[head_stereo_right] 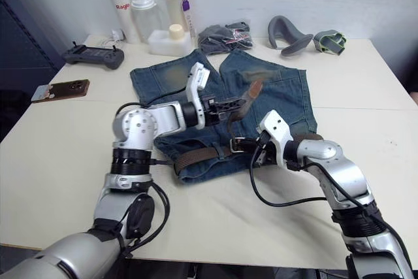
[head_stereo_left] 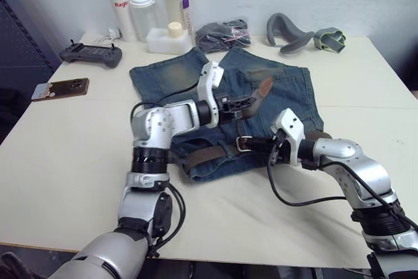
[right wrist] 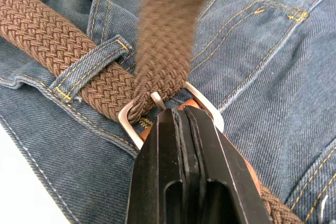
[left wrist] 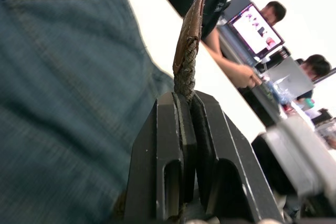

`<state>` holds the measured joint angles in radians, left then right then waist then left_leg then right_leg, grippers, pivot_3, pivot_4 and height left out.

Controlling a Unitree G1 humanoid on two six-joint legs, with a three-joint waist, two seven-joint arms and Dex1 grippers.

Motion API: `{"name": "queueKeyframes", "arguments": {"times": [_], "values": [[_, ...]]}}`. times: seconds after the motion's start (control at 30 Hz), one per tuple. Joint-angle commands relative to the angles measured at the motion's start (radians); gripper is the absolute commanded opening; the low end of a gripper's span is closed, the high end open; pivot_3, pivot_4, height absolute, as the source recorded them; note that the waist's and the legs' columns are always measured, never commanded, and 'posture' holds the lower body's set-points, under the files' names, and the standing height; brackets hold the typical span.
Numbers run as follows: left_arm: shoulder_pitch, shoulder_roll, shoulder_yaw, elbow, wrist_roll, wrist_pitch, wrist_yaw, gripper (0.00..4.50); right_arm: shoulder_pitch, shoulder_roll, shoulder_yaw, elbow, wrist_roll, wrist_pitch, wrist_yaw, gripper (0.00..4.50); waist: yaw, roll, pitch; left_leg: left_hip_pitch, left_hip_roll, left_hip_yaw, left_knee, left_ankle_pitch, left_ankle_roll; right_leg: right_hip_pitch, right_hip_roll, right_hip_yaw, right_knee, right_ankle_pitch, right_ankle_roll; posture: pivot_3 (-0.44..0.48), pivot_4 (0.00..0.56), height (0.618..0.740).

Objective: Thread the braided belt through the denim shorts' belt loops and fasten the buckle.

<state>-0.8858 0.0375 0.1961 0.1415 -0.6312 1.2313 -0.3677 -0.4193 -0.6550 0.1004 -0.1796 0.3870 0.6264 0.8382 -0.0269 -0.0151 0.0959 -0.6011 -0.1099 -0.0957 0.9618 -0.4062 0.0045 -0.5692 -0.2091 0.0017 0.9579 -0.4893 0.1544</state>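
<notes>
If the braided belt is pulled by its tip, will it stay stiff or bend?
Probably it bends: the braided belt curves up from the buckle toward the left tool. The short tip stands straight above that tool, so short lengths seem firm. The weave likely grips well.

The right gripper (right wrist: 184, 114) covers the near side of the buckle (right wrist: 202, 106), so what its shut jaws pinch is hidden, perhaps the frame. The braided belt (right wrist: 163, 30) blurs toward its far end. The left arm hides part of the denim shorts (head_stereo_left: 287, 89).
</notes>
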Motion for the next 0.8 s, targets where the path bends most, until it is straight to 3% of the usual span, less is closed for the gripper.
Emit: {"name": "queueKeyframes", "arguments": {"times": [0.03,0.2,0.53,0.73,0.8], "values": [[0.025,0.008,0.036,-0.076,-0.043,0.030,0.022,0.00,-0.020,-0.005,-0.094,-0.014,0.073,0.017,0.026,0.03,0.000,0.000,0.000,0.000,0.000,0.000,0.000,0.000,0.000,0.000,0.000,0.000,0.000,0.000,0.000,0.000,0.150,0.631],[0.055,0.026,0.065,-0.110,-0.052,0.034,0.042,0.00,-0.034,-0.017,-0.200,-0.018,0.111,0.091,-0.042,0.03,0.003,-0.001,0.000,-0.001,0.000,0.000,0.000,0.000,0.001,-0.001,0.000,0.000,0.000,0.000,0.000,0.000,0.150,0.631],[0.140,0.136,0.024,-0.196,-0.085,0.087,-0.020,0.00,-0.003,-0.062,-0.213,-0.064,0.138,0.182,-0.026,0.03,-0.001,0.000,0.000,-0.001,0.000,0.000,0.000,0.000,0.000,-0.001,0.000,0.000,-0.001,0.000,0.000,0.000,0.150,0.631],[0.156,0.171,0.024,-0.206,-0.088,0.074,-0.022,0.00,0.040,-0.057,-0.171,-0.125,0.120,0.243,-0.102,0.03,0.006,0.000,0.000,-0.001,0.000,-0.001,0.000,0.000,0.001,-0.001,0.000,0.000,-0.002,0.000,0.000,0.000,0.150,0.630],[0.159,0.170,0.029,-0.215,-0.094,0.081,-0.017,0.00,0.061,-0.049,-0.159,-0.160,0.143,0.276,-0.103,0.03,0.039,-0.001,0.000,-0.001,0.018,0.018,0.008,-0.009,-0.001,-0.016,0.014,0.012,0.004,0.002,-0.003,0.000,0.150,0.629]]}}
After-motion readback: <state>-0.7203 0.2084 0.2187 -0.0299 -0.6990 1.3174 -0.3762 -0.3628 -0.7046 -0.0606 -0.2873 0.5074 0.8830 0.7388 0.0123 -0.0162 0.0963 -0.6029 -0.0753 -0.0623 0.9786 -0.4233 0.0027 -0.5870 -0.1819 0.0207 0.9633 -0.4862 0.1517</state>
